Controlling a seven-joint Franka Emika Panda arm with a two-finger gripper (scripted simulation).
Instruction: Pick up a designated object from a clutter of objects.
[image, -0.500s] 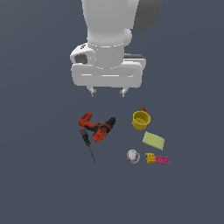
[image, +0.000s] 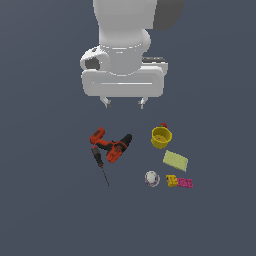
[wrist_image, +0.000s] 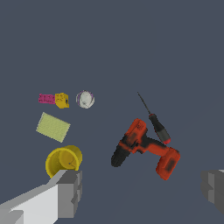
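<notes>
Lower right of centre in the exterior view, the ball (image: 152, 178) lies just beside the yellow block (image: 171, 180), so the released gripper (image: 123, 103) descending there could strike that block.

Whitish ball (image: 152, 178) just beside yellow block (image: 171, 180)

Plain dark grey-blue floor (image: 45, 200) throughout, uniform, unmarked; extends to every frame edge.
</notes>
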